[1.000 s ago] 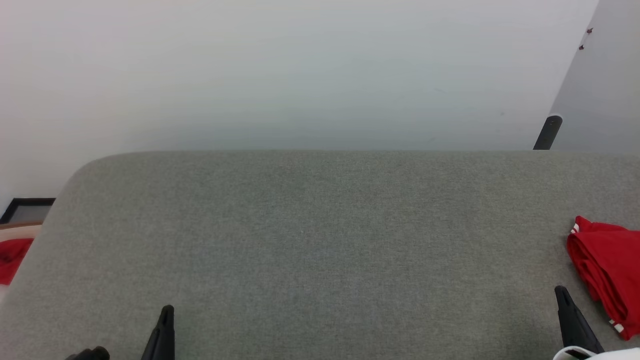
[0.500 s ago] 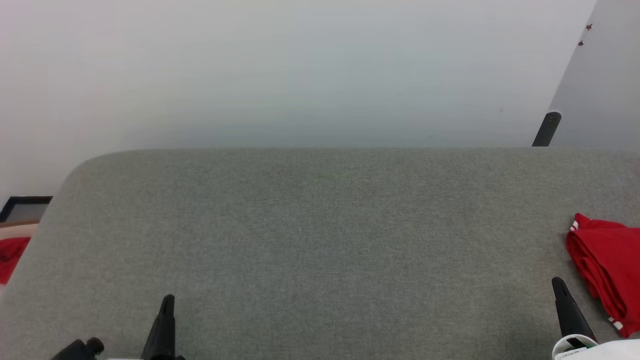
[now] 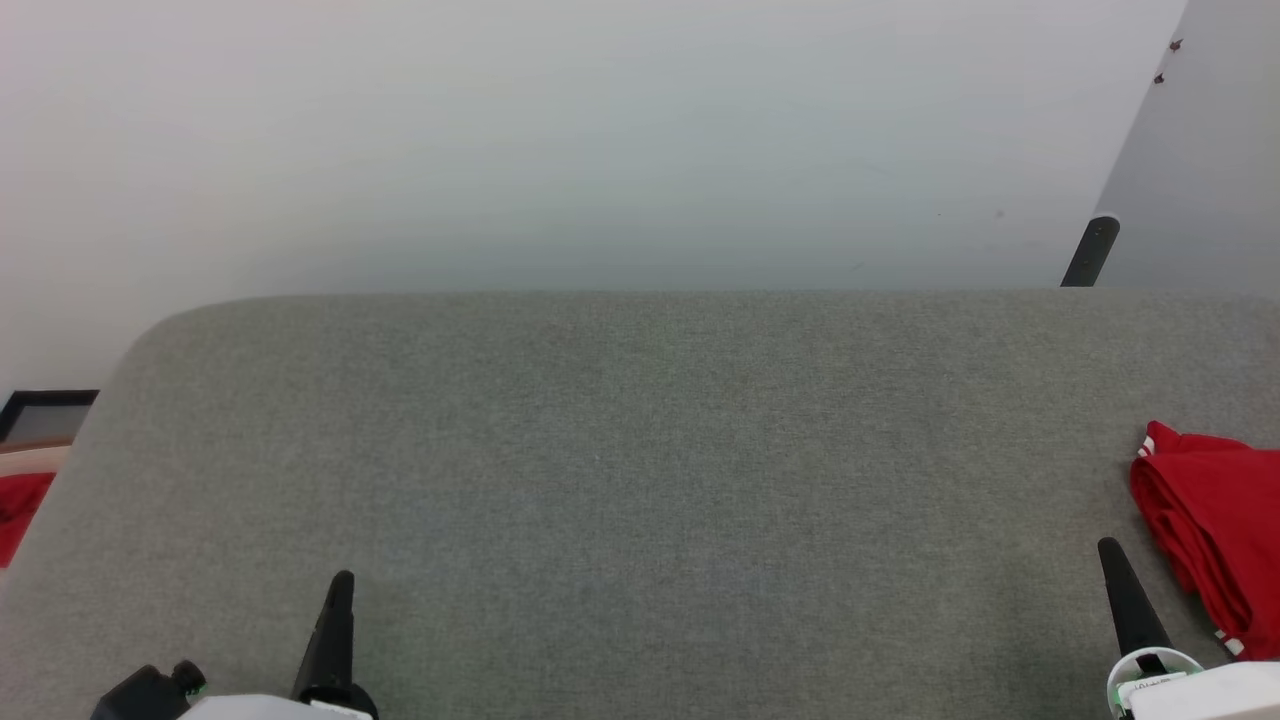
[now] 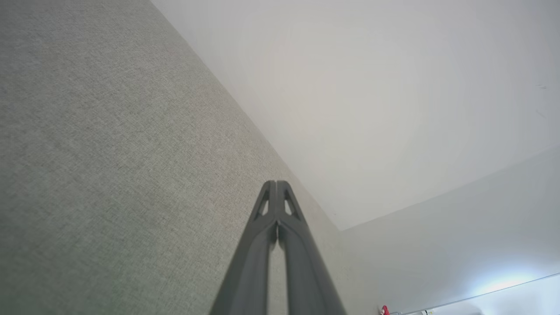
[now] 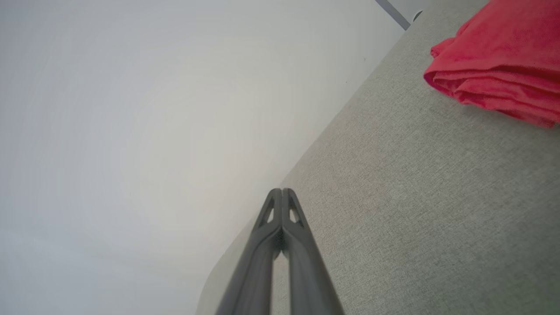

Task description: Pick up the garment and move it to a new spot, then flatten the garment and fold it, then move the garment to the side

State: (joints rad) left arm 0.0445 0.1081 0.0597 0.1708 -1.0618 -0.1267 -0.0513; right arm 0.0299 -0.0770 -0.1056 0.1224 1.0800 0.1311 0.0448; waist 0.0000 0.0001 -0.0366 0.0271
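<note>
The garment lies folded in a red bundle with white-striped trim at the right edge of the grey fabric table. In the right wrist view the garment sits ahead and to the right of the fingers. My right gripper is shut and empty, just left of the bundle and apart from it; its fingers meet at the tips. At the lower left my left gripper hovers shut and empty over bare table, tips pressed together. A speck of the garment shows far off in the left wrist view.
A small red cloth lies off the table's left edge, beside a black-framed panel. A dark post stands behind the table's far right. A pale wall rises past the far edge.
The camera has tilted slightly, shifting the whole picture up. Both grippers have crept forward over the table, and more of the pale forearms shows. The garment has not moved.
</note>
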